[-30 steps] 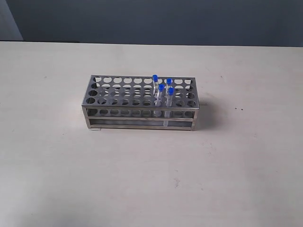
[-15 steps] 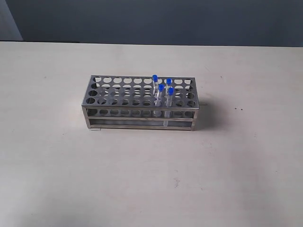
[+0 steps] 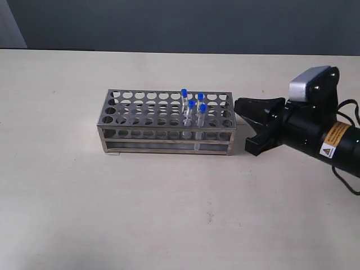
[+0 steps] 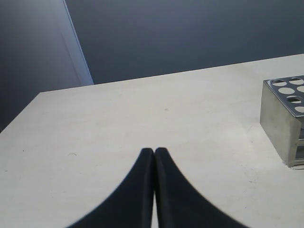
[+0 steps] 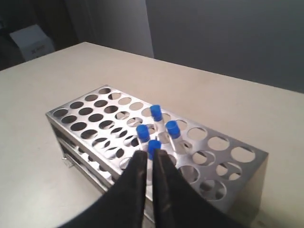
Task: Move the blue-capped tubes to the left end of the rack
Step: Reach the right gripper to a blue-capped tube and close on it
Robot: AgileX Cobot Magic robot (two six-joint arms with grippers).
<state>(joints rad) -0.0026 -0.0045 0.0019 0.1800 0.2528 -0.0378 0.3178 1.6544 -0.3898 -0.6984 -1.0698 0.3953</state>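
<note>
The steel rack (image 3: 163,147) stands mid-table. Several blue-capped tubes (image 3: 193,108) stand upright in holes toward its right end; the left holes hold nothing. My right gripper (image 3: 247,121) hovers just off the rack's right end, apart from it. In the right wrist view its fingers (image 5: 151,154) are almost together with a thin slit, holding nothing, and line up with the nearest blue cap (image 5: 153,144) among the tubes (image 5: 171,128) in the rack (image 5: 260,178). My left gripper (image 4: 154,151) is shut and empty over bare table, with the rack's end wall (image 4: 278,118) off to one side.
The pale table (image 3: 169,214) spreads widely around the rack. A dark wall (image 3: 180,22) runs behind the far edge. The right arm's body and cable (image 3: 337,140) lie over the table's right side.
The right arm has swept into the exterior view from the right and now sits beside the rack's right end. Rack and tubes have not moved.
</note>
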